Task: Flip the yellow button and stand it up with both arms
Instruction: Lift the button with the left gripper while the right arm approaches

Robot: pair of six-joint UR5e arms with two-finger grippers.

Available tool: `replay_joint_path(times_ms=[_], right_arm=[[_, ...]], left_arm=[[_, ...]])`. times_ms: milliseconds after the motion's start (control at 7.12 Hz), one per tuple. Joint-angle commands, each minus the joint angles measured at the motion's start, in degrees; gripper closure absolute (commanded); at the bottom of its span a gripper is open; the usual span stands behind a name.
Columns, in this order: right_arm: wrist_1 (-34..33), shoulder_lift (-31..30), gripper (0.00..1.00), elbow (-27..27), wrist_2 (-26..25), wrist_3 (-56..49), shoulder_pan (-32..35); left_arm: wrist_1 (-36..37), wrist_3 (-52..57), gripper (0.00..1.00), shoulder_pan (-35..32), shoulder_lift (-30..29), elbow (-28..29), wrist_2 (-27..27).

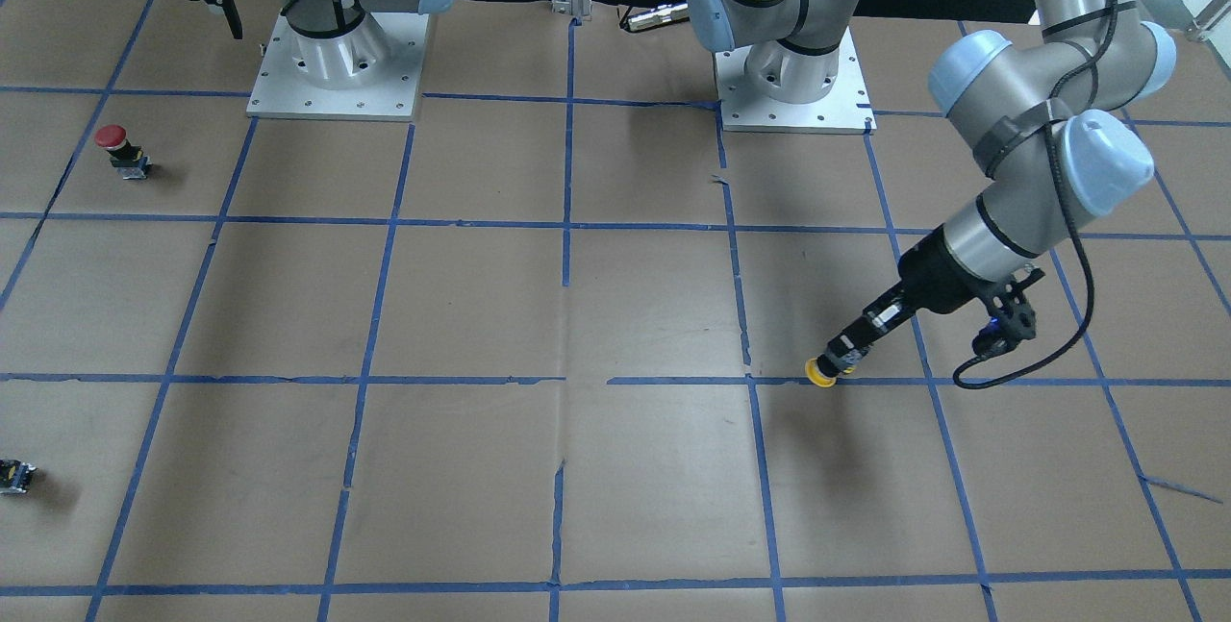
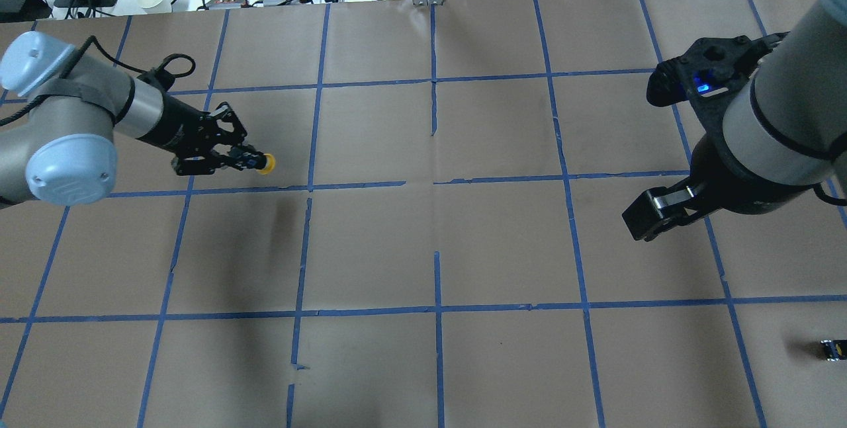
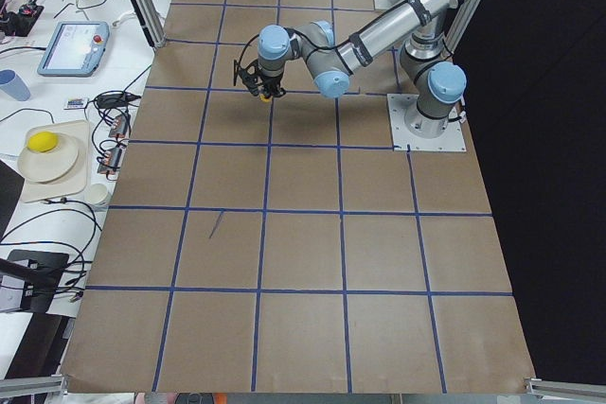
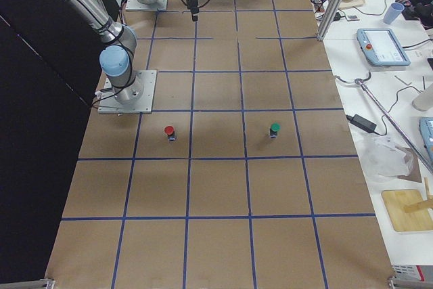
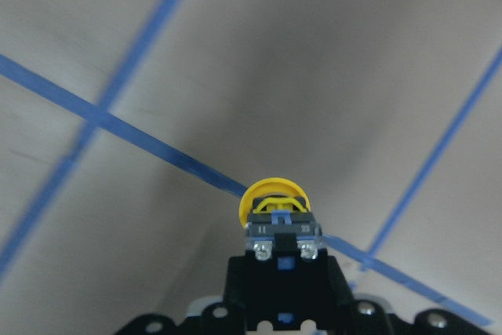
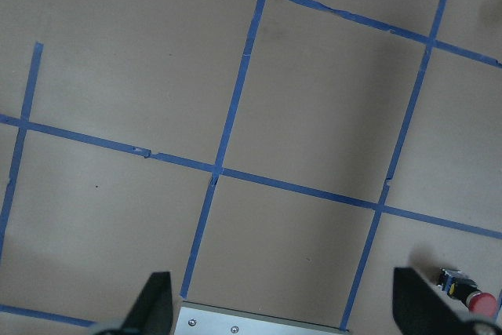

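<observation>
My left gripper (image 2: 250, 161) is shut on the black-and-grey body of the yellow button (image 2: 267, 163) and holds it above the table. The yellow cap points away from the fingers and slants down. The front-facing view shows the gripper (image 1: 846, 351) and the cap (image 1: 820, 372) over a blue tape line. The left wrist view shows the cap (image 5: 273, 198) beyond the switch body. My right gripper (image 2: 652, 211) hangs high over the table's right side. In the right wrist view its fingers (image 6: 154, 304) stand wide apart with nothing between them.
A red-capped button (image 1: 113, 146) stands near the right arm's base plate (image 1: 337, 103) and shows in the right wrist view (image 6: 474, 300). A green-capped button (image 4: 274, 128) stands beside it. Its tiny black body is well in from the table's edge. Brown paper with blue tape lines covers the table.
</observation>
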Motion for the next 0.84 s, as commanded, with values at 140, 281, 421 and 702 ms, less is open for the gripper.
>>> replay_joint_path(times_ms=[140,281,421,702], right_arm=[[-0.62,0.51,0.00,0.69,0.20,2.65,-1.55],[-0.27,0.77,0.00,0.00,0.38,9.11,-2.17],[-0.10,1.47,0.00,-0.19,2.64,14.48,-2.26],[0.69,1.48,0.00,-2.28,9.77,22.93,-5.23]], left_arm=[[2.12,-25.31,0.99,-11.72,0.22,0.57,-18.66],[5.43,-31.90,0.99,-14.44,0.05,0.57,-23.61],[12.43,-44.06,0.99,-16.82,-0.56,0.57,-28.97],[25.89,-66.24,0.98,-19.38,-1.01,0.57,-37.09]])
